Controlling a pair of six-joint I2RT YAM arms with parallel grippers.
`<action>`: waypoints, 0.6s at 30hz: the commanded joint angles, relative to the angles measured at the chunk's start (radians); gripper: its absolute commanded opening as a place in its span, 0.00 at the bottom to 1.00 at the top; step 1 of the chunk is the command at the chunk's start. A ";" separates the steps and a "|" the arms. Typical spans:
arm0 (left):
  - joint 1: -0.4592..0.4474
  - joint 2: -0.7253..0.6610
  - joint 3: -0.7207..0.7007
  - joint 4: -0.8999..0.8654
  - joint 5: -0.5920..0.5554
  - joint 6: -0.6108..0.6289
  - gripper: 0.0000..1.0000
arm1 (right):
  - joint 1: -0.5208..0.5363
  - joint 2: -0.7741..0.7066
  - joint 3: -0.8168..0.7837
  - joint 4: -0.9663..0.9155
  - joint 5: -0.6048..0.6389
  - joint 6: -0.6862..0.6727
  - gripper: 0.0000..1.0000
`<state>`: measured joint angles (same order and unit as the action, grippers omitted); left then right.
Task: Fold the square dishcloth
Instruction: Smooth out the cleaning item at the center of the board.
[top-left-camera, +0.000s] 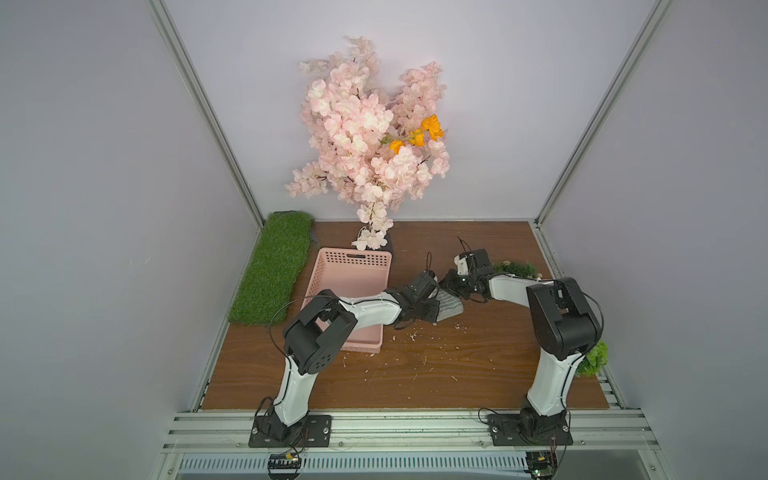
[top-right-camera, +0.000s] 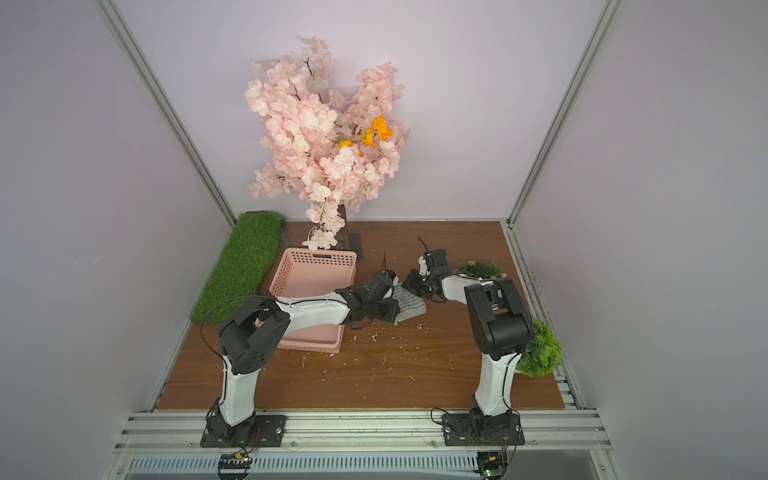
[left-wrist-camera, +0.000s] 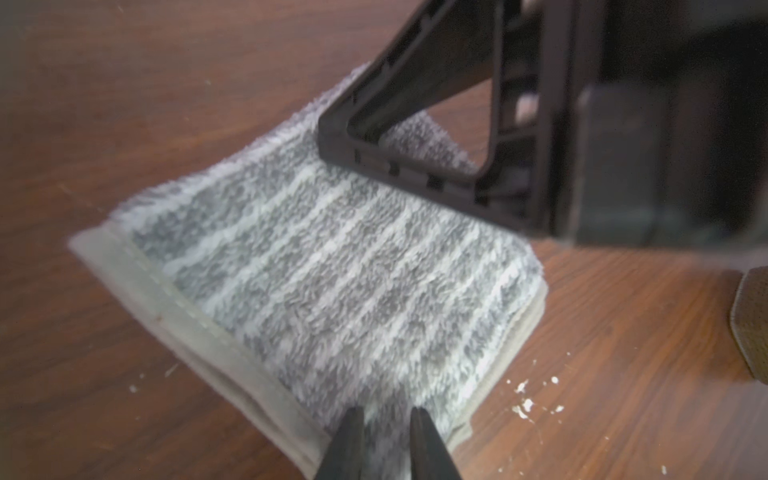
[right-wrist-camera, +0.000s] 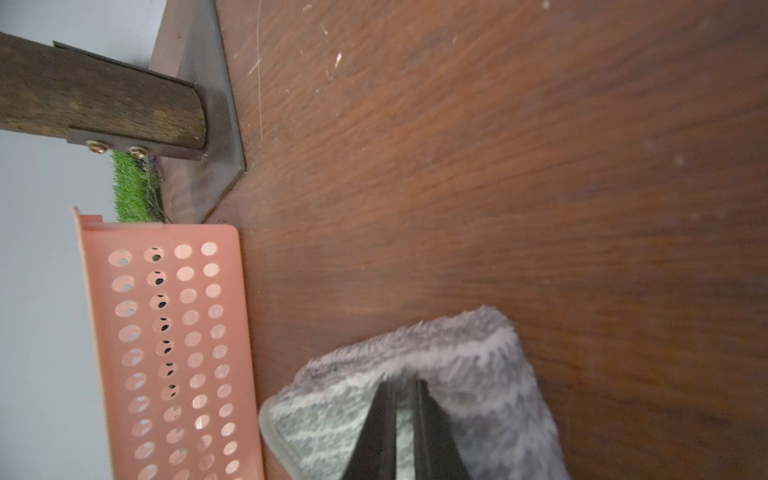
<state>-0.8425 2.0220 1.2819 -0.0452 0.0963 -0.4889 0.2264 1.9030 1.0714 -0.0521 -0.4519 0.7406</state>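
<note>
Closest to the lens, at the bottom middle of the left wrist view, the left gripper (left-wrist-camera: 386, 432) shows two dark jaws a narrow slit apart. They sit at the near hem of the square dishcloth (left-wrist-camera: 324, 270). Fabric shows in the slit, but I cannot tell whether they nip it or only hover over it.

At the bottom of the right wrist view, the right gripper (right-wrist-camera: 401, 415) has its jaws pressed nearly together on a fluffy corner of the cloth, which bunches up around them.

In both top views the cloth lies near the middle of the frame on the counter (top-left-camera: 415, 374), just right of the pink basket (top-left-camera: 355, 262). It sits between the two wrists and is partly hidden under them.

I judge the folding largely done. The cloth is a compact rectangle rather than an open square, and along its lower-left edge in the left wrist view I see stacked hems, several layers deep. What looks left is small: lay the pinched corner flat, spread both pairs of jaws and draw the arms clear. From these pictures I cannot say whether one more fold is wanted.
</note>
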 joint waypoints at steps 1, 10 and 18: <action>0.015 0.018 -0.014 -0.021 -0.026 0.000 0.22 | -0.016 0.005 0.033 0.002 0.007 -0.016 0.12; 0.033 0.022 -0.032 -0.016 -0.042 -0.002 0.22 | -0.048 0.012 0.034 0.000 0.009 -0.020 0.12; 0.057 0.008 -0.027 -0.021 -0.061 0.011 0.28 | -0.050 -0.030 0.000 -0.025 0.027 -0.037 0.12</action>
<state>-0.8104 2.0228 1.2675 -0.0402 0.0731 -0.4889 0.1772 1.9045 1.0847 -0.0559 -0.4438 0.7269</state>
